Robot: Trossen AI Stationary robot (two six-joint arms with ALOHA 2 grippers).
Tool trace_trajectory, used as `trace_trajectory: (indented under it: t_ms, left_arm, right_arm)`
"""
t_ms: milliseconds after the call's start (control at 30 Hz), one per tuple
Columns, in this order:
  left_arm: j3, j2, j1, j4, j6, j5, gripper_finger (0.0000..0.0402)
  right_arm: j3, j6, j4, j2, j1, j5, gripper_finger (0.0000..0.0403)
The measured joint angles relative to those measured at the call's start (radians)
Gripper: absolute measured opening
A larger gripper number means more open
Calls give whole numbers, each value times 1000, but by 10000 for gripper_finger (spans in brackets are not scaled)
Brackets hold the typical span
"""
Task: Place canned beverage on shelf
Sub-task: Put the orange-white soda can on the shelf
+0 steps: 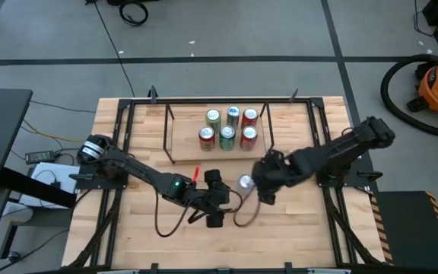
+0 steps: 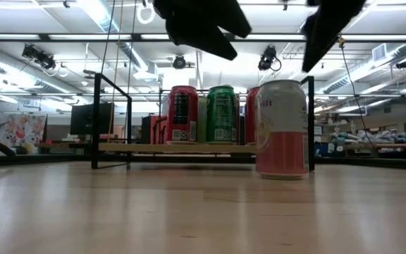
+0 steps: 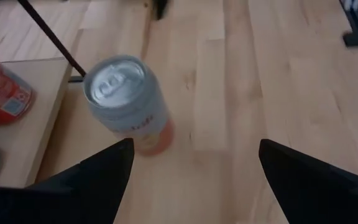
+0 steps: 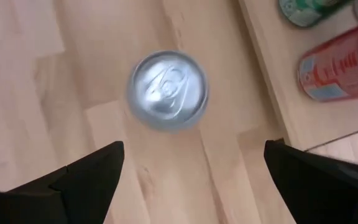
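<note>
High view: pink-and-white aluminium can (image 1: 245,182) stands free at frame centre, below the wood-decked black wire shelf (image 1: 185,141).
Right gripper (image 1: 264,190) and left gripper (image 1: 217,199) flank it, jaws wide, empty; an off-centre closing could topple it.

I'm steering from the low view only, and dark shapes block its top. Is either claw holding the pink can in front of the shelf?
Observer: No. The pink can stands free on the table, and the right claw hangs open above it.
Operator: And the left claw?
Observer: The left claw is open too, on the can's other side, not touching it.
Operator: I count three cans on the shelf.
Observer: The shelf carries six cans in two rows of three, just right of its middle. The deck's left part is bare.
</note>
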Motion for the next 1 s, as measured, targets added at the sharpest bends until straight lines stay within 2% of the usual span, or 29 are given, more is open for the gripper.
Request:
trace_trajectory:
  t_ms: [167,367,567,667,867,1000]
  left_arm:
    - [-1,14,26,60,-10,-2,357]
    - [2,34,55,202,-9,13,357]
    - [0,56,73,306,68,-96,357]
    - [1,71,100,360,71,-103,357]
    - [1,125,168,511,80,-11,357]
    - [0,161,204,525,85,56,358]
  right_arm:
    - [-58,107,-36,-66,115,120,398]
    - [-169,292,-41,-138,231,204,398]
    - [-269,447,-38,-157,327,343,397]
    - [-314,507,-28,-157,369,405,397]
    - [-404,578,78,-156,446,563,397]
    - [-452,636,125,-156,496,662,397]
